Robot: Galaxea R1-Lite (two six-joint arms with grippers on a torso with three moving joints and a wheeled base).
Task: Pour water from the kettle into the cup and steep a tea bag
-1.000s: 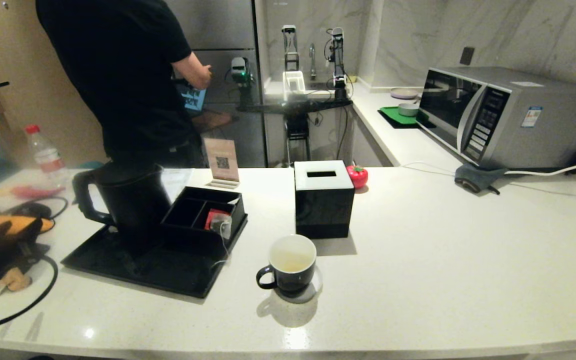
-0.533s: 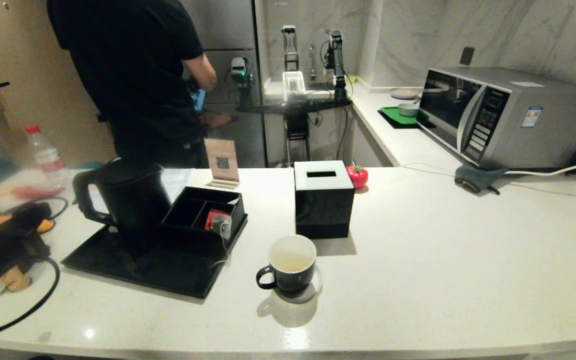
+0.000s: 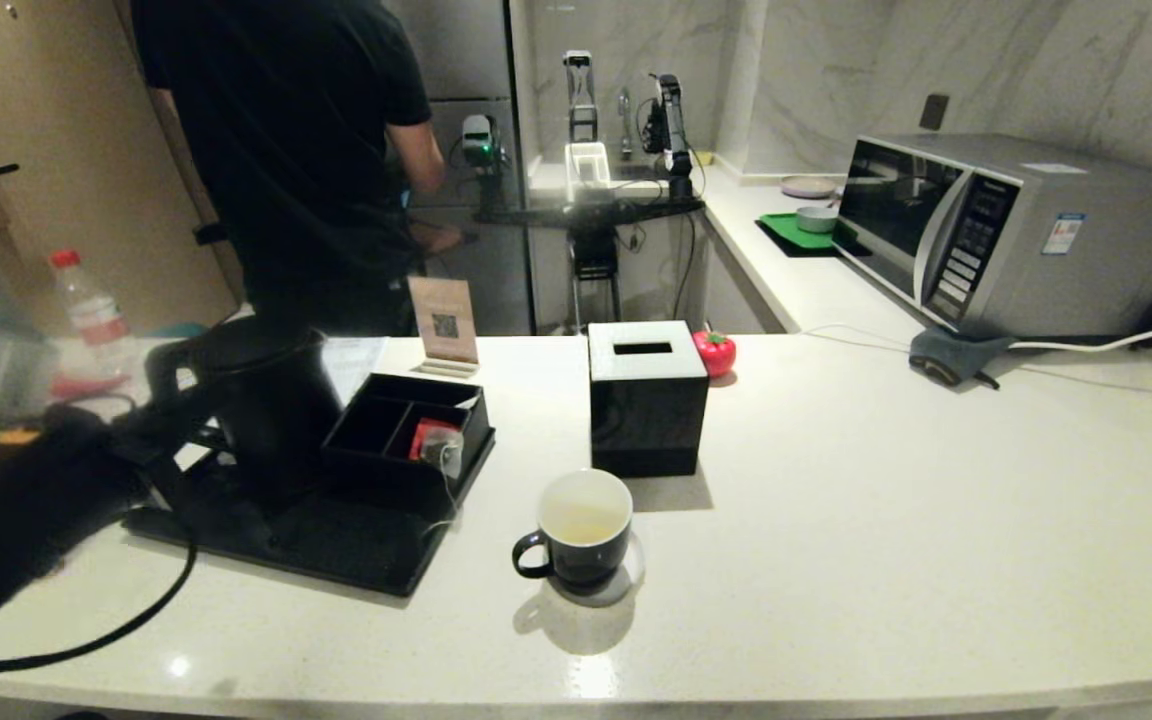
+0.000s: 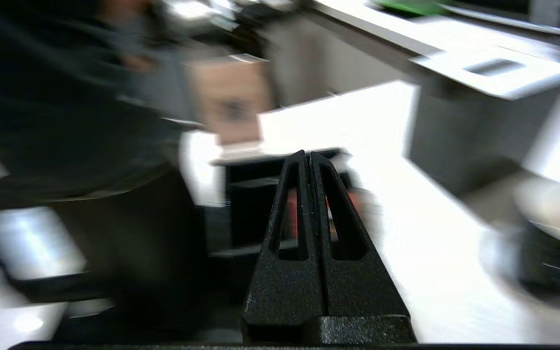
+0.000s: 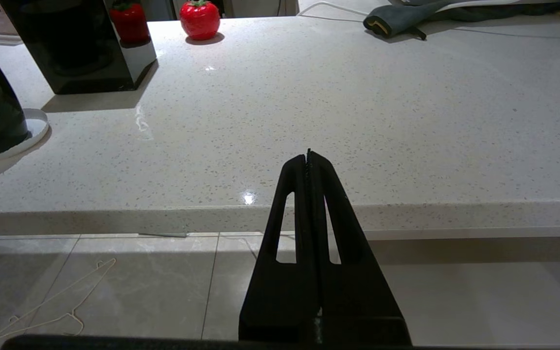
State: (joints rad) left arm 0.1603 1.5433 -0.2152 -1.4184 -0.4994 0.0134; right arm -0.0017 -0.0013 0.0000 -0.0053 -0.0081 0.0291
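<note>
Well, the left pincer [image 4: 307, 154] is pressed fully shut on nothing, its arm reaching in low at the left edge of the worktop [image 3: 886, 480] toward the kettle [image 3: 256, 405], which stands on the black tray [image 3: 286, 540] with its handle facing that arm. The cup [image 3: 581, 530] sits on its coaster in front of the black tissue box [image 3: 646, 400], a pale yellowish liquid already inside. The tea bag [image 3: 446, 452] rests in the compartment box on the tray, string trailing down. The right pincer [image 5: 308, 154] is held level, closed and empty, at the worktop's front edge. I'd judge this an approach; the left pincer must open before gripping anything.
</note>
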